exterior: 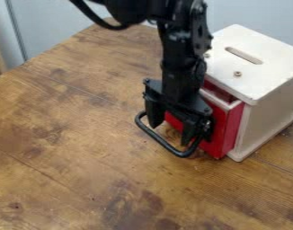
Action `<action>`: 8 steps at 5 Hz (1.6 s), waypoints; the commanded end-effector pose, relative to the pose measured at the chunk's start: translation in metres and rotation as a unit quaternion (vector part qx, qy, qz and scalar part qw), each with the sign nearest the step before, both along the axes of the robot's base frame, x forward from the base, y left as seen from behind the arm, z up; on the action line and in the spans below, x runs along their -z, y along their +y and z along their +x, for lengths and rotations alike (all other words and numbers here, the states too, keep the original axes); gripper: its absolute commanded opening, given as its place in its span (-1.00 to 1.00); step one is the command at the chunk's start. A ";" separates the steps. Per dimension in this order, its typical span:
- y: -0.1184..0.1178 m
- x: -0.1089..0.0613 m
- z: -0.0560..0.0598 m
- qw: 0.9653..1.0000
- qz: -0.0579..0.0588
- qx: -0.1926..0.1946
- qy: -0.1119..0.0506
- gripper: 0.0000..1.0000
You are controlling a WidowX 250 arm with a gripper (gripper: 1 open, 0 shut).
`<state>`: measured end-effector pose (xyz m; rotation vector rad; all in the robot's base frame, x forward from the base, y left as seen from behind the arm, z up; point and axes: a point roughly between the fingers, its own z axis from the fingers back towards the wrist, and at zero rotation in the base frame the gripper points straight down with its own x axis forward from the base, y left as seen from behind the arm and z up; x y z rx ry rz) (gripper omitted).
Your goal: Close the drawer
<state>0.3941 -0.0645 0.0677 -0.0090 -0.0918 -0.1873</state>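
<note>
The drawer (225,126) has a red front and sticks partly out of a pale wooden box (254,76) on the table's right side. Its black loop handle (161,141) reaches out toward the lower left, just above the tabletop. My gripper (175,128) points straight down right in front of the red face, over the handle. It is open, and its dark fingers (154,117) stand apart with the loop's bars around and below them. Nothing is gripped. The arm hides the middle of the drawer front.
The box top has a slot (245,56) and small holes. The wooden table (65,153) spreads out to the left and front. A pale wall and a table edge lie at the far left.
</note>
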 end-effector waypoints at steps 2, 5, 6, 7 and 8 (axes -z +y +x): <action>0.007 -0.008 0.021 0.999 -0.008 0.017 -0.032 1.00; 0.009 -0.029 0.034 0.999 0.003 0.034 -0.035 1.00; 0.015 -0.033 0.043 0.998 0.003 0.041 -0.054 1.00; 0.021 -0.036 0.052 0.996 0.002 0.047 -0.072 1.00; 0.027 -0.040 0.061 0.995 0.002 0.054 -0.089 1.00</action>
